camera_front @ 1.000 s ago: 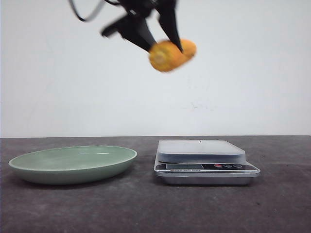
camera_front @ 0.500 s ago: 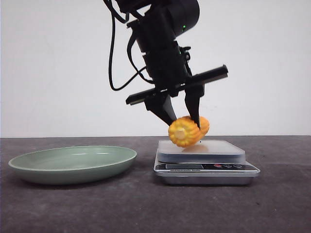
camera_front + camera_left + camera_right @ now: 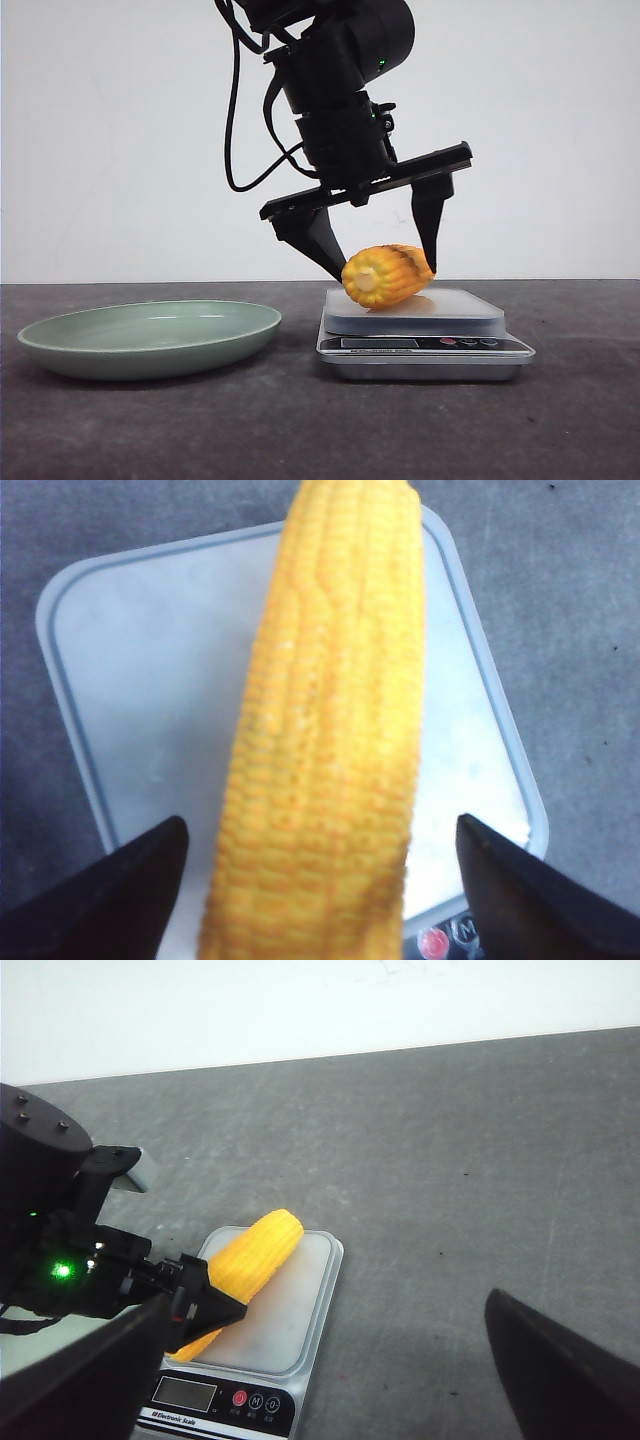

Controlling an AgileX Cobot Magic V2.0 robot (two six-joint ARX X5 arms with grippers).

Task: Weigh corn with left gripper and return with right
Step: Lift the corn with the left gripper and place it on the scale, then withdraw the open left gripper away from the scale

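We judge the corn (image 3: 386, 275) light, stiff, rounded (liable to roll) — grip mid-cob; left gripper (image 3: 378, 258) fingers spread, right gripper (image 3: 330, 1380) likewise open.

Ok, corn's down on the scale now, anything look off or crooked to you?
Nothing stands out. The corn lies on its side on the scale platform, the open left pincer straddling it. The green plate sits upright beside the scale, nothing spilled.

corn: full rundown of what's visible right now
The corn is a long orange-yellow cob with neat kernel rows and a pale cut end facing the front camera. It lies on its side on the scale platform, slightly tilted. The left gripper is open, its fingers straddling the cob with gaps on both sides.
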